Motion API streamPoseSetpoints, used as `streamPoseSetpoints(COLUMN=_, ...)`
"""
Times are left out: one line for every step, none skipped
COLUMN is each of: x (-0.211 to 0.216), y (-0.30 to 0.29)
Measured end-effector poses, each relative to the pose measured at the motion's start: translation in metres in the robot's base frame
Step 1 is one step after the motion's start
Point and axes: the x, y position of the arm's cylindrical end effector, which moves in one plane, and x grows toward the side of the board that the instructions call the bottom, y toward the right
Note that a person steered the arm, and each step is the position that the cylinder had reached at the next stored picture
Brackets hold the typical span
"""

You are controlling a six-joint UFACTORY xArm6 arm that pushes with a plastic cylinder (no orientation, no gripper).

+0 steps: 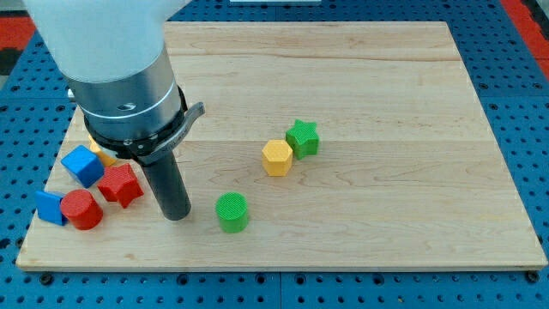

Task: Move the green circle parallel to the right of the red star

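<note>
The green circle (232,211) is a short green cylinder near the view's bottom, left of centre. The red star (120,184) lies at the lower left of the wooden board (386,103). My tip (177,216) rests on the board between them, a short gap left of the green circle and right of the red star. The rod rises into the large grey and white arm body (120,77) at the view's upper left.
A blue cube (83,165), a red cylinder (81,209) and a blue block (50,207) cluster left of the red star. A yellow block (101,154) is partly hidden behind the arm. A yellow hexagon (277,158) and green star (303,138) sit mid-board.
</note>
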Motion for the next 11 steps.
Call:
streamPoseSetpoints(x=0.038, y=0.014)
streamPoseSetpoints(x=0.026, y=0.064)
streamPoseSetpoints(x=0.003, y=0.071)
streamPoseSetpoints(x=0.005, y=0.094)
streamPoseSetpoints(x=0.005, y=0.134)
streamPoseSetpoints(x=0.002, y=0.130)
streamPoseSetpoints(x=-0.020, y=0.117)
streamPoseSetpoints(x=-0.020, y=0.117)
streamPoseSetpoints(x=-0.020, y=0.124)
streamPoseSetpoints(x=-0.017, y=0.113)
streamPoseSetpoints(x=-0.017, y=0.106)
